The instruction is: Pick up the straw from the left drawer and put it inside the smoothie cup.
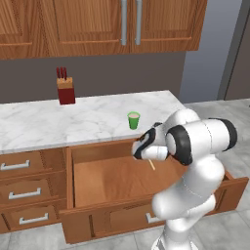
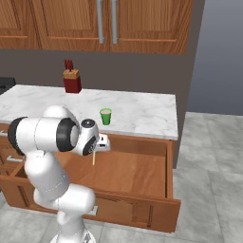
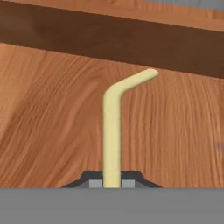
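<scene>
Gripping the straw by its lower end, the gripper has its jaws shut tight on it above the open drawer at centre frame (bent tip pointing away), presumably for carrying to the smoothie cup at upper centre.

Both base views are looking forward and down at the same open drawer and counter, from either side; the hand view is hovering close over the drawer's wood floor.
</scene>
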Controlling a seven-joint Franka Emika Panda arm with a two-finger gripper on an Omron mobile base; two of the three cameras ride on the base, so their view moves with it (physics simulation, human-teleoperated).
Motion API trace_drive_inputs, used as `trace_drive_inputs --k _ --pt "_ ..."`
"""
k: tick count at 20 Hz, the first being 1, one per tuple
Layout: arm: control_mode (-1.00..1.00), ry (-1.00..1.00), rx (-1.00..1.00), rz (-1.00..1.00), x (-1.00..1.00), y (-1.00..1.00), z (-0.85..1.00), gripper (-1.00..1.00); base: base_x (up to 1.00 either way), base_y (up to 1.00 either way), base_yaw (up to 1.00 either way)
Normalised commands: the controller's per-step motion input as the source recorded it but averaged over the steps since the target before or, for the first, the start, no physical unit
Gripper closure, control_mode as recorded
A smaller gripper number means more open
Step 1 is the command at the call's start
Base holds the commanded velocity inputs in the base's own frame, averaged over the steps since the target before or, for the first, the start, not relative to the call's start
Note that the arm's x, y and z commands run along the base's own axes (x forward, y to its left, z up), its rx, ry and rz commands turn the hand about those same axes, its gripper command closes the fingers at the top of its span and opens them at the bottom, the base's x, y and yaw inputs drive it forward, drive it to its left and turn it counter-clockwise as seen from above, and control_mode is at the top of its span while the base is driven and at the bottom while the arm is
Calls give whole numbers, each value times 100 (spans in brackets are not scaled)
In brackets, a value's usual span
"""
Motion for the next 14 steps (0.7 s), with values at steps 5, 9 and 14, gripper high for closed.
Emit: trace_drive_inputs --k 5,9,14 --pt "-100 -3 2 12 3 -4 98 100 0 0 0" --pt "-100 -15 3 14 0 -12 84 100 0 0 0" --pt "-100 -17 13 14 6 -20 94 100 0 0 0"
